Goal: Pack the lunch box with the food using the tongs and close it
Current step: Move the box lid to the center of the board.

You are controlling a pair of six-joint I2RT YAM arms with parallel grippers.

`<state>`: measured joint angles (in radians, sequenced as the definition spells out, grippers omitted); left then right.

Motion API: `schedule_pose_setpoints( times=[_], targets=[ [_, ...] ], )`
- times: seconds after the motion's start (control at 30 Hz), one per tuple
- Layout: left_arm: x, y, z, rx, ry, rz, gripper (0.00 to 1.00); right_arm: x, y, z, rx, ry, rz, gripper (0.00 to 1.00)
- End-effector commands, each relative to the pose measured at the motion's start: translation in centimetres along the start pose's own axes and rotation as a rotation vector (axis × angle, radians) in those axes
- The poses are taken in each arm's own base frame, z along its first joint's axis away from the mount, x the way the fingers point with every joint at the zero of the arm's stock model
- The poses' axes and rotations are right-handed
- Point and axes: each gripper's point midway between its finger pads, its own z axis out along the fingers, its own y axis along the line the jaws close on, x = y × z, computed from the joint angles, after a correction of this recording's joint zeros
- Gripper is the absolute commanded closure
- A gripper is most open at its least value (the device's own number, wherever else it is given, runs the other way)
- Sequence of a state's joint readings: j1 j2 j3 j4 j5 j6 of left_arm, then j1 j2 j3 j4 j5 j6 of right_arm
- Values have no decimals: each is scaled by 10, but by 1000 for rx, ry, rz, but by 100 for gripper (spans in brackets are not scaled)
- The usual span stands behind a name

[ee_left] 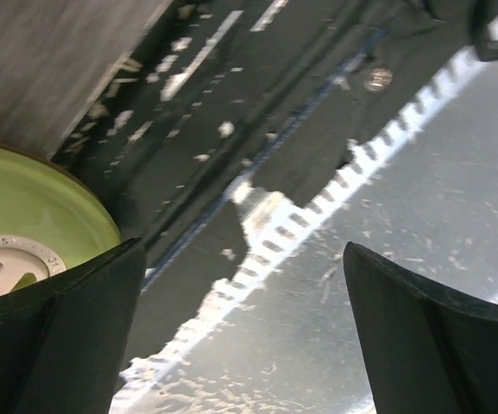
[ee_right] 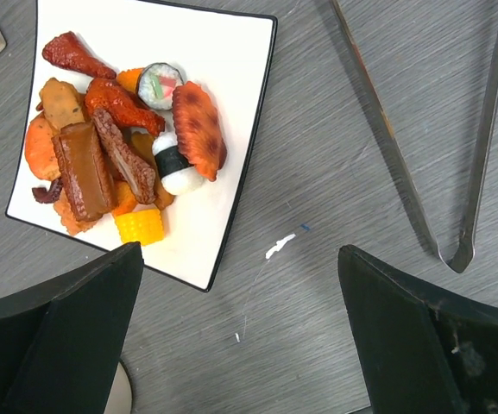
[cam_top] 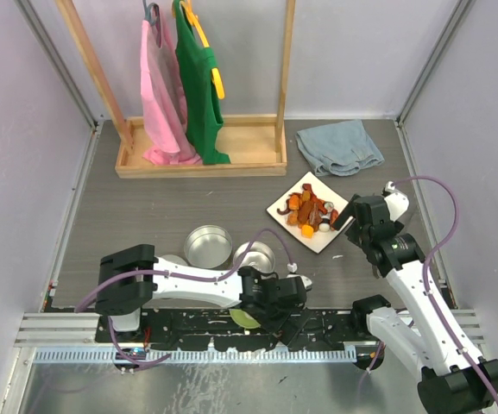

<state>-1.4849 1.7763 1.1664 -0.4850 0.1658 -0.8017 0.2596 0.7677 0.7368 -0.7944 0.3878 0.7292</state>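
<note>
The lunch box shows as two round steel tins, an open one [cam_top: 207, 246] and another [cam_top: 255, 256] beside it. Its lime-green lid [cam_top: 245, 318] [ee_left: 24, 207] lies on the black base rail. My left gripper [cam_top: 270, 310] [ee_left: 244, 328] hangs open just right of that lid, holding nothing. The food [cam_top: 309, 210] [ee_right: 119, 147] is piled on a white square plate [cam_top: 285, 207] [ee_right: 223, 60]. To the plate's right the tongs [ee_right: 404, 164] lie flat on the table. My right gripper [cam_top: 352, 220] [ee_right: 240, 336] is open above bare table between plate and tongs.
A wooden rack [cam_top: 201, 159] with pink and green garments stands at the back. A grey-blue cloth [cam_top: 339, 147] lies behind the plate. The toothed rail [cam_top: 188, 354] [ee_left: 318, 216] runs along the near edge. Frame posts stand at both sides.
</note>
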Motion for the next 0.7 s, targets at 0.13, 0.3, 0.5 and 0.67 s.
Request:
schedule_pose_setpoints(
  times=[0.13,0.3,0.5,0.67],
  targets=[
    [-14,68,-16,-273,-90,-101,2,-4,7,4,-23,-14,-1,0],
    [-17,100,-34,-349,-163,-141,2,5,11,10,-46,20,-8,0],
    [-22,127,-51,-366,-233,-147,2,14,12,13,-51,55,-10,0],
    [-32,96,-68,-194,-290,-47,2,7,-1,15,25,21,-4,0]
  ],
)
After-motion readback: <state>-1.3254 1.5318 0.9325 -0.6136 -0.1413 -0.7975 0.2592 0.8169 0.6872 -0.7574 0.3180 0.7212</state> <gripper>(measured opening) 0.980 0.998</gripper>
